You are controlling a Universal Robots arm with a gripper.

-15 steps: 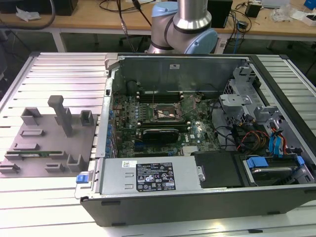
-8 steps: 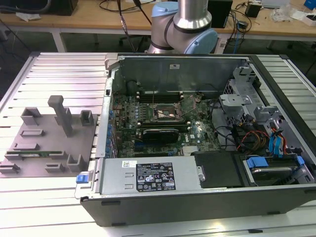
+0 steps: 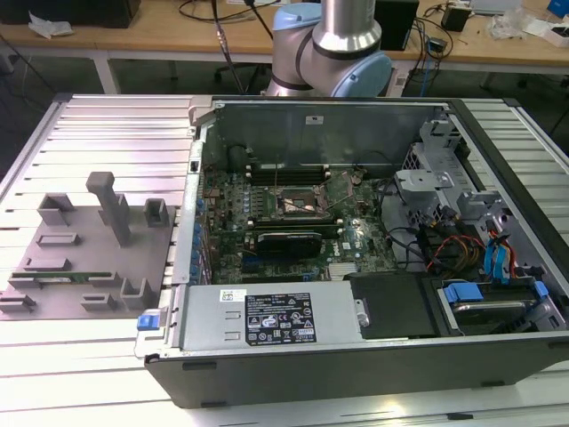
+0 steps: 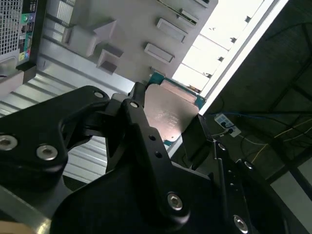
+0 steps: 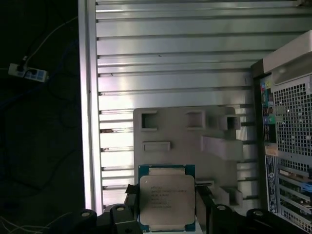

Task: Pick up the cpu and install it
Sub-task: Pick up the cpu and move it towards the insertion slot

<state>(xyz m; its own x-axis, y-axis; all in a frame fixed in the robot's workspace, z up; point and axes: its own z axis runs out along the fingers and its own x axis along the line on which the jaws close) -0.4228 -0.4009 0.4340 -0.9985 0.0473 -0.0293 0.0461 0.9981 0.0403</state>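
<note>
The cpu (image 5: pixel 167 201) is a flat square chip with a silver top and a green rim. My gripper (image 5: pixel 167 207) is shut on it, with one black finger (image 5: pixel 130 195) against each of two opposite edges. In the second wrist view the cpu (image 4: pixel 169 116) sits tilted between the same fingers (image 4: pixel 139 102) of the gripper (image 4: pixel 168 119). It hangs well above the grey fixture plate (image 5: pixel 185 134) and the ribbed metal table (image 5: pixel 170 48). The black socket frame (image 3: pixel 298 206) lies in the middle of the motherboard inside the open computer case (image 3: pixel 356 356).
The arm's base (image 3: pixel 329 44) stands behind the case. On the exterior view's left the grey fixture plate (image 3: pixel 89 258) carries raised blocks and a green memory stick (image 3: pixel 62 277). Cables and drive bays (image 3: pixel 480 258) fill the case's right side. The table edge (image 5: pixel 87 122) drops to a dark floor.
</note>
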